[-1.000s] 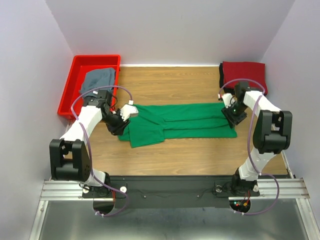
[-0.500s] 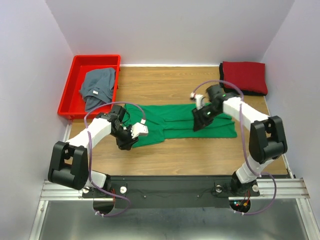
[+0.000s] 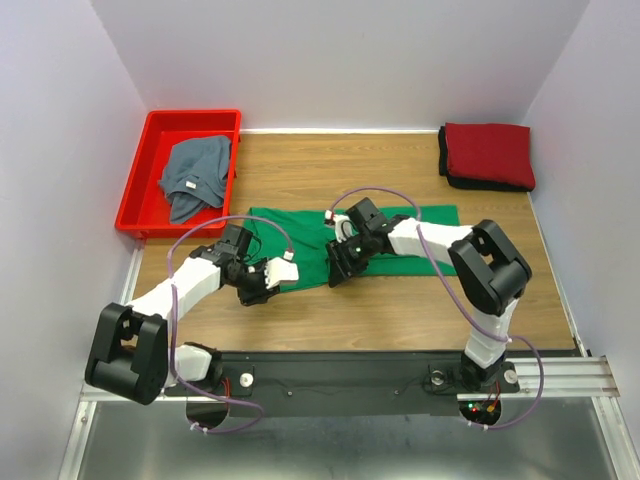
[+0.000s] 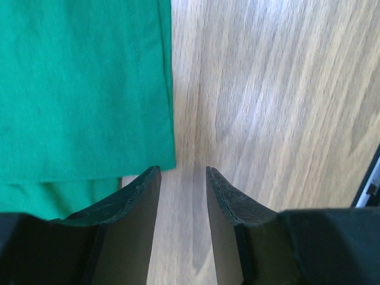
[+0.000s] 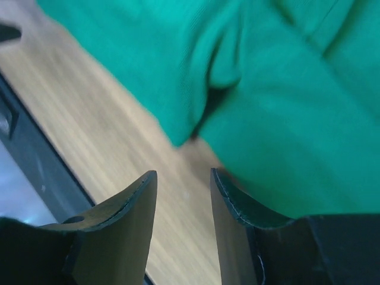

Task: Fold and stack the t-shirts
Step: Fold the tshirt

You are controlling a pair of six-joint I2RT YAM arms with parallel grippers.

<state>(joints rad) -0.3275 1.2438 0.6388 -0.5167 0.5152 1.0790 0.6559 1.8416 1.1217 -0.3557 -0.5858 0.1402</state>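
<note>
Swinging in from its ends, both arms now sit at the near hem of the green shirt [image 3: 300,228], in the middle of the desk [image 3: 420,310]. The left fingers [image 4: 142,202] and right fingers [image 5: 133,202] stand narrowly apart, holding nothing. The shirt looks released, so check your fold and regrip. The red shirt [image 3: 488,152] lies at 1 o'clock.

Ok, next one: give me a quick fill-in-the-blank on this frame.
The bin holding the grey-blue t-shirt is coloured ____.
The dark red t-shirt rests on a folded ____ one.
The left end effector and the right end effector are both ____.
Missing: red; black; open.
</note>
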